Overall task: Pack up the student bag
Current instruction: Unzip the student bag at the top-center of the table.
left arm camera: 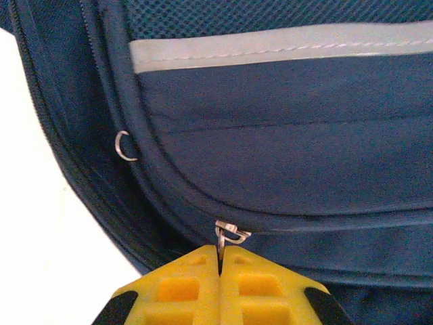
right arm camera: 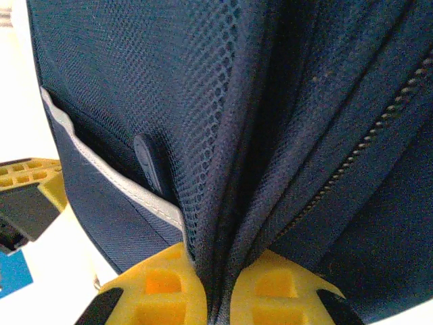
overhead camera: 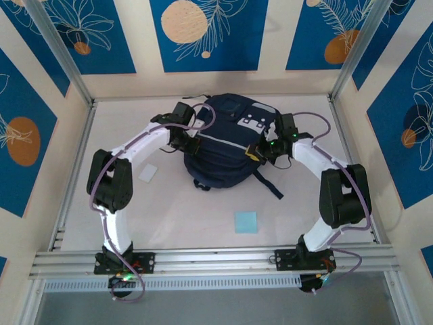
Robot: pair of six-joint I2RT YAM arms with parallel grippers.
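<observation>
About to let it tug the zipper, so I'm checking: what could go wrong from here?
1. The left gripper holds the thin zipper pull only at its tips; it may slip free.
2. The right gripper pinches just a fold of the student bag; if that slips, the bag could drag instead of unzipping.

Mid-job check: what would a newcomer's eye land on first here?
The dark navy student bag dominates the centre of the top view. The left gripper pinches a metal zipper pull on its front pocket; the right gripper clamps a mesh-edged fold of the bag. A blue square lies in front of it.
</observation>
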